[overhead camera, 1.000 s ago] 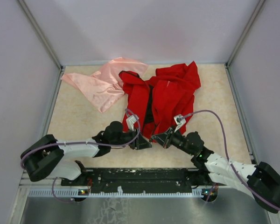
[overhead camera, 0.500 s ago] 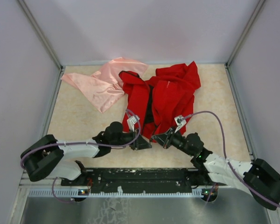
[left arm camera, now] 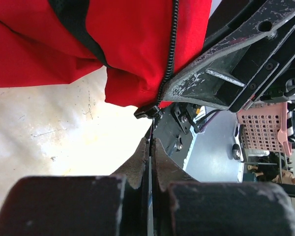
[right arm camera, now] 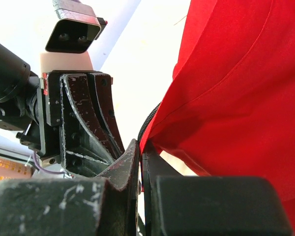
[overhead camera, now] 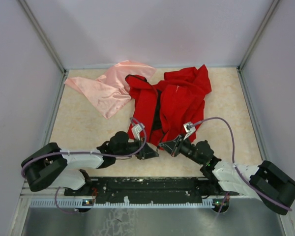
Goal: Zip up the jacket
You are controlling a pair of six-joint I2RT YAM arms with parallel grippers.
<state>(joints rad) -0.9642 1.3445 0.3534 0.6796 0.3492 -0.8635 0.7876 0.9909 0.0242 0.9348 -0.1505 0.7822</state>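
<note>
The red jacket [overhead camera: 174, 101] lies crumpled mid-table, its front open with the black lining showing. Both grippers meet at its near hem. My left gripper [overhead camera: 148, 152] is shut on a thin black zipper pull [left arm camera: 148, 112] hanging from the hem corner, under the black zipper teeth [left arm camera: 173, 44]. My right gripper [overhead camera: 166, 146] is shut on the other hem corner of the jacket [right arm camera: 236, 88], just below its zipper teeth [right arm camera: 148, 120]. The two grippers sit almost tip to tip. Each shows in the other's wrist view: the right one from the left wrist [left arm camera: 226, 83], the left one from the right wrist [right arm camera: 86, 123].
A pale pink shiny cloth [overhead camera: 110, 86] lies at the back left, touching the jacket's collar side. Grey walls close the table on three sides. The black base rail [overhead camera: 147, 186] runs along the near edge.
My left gripper has closed at the hem; the right one stays shut there. The right arm's rear links have shifted a little toward the back and to the left. The jacket has barely moved.
</note>
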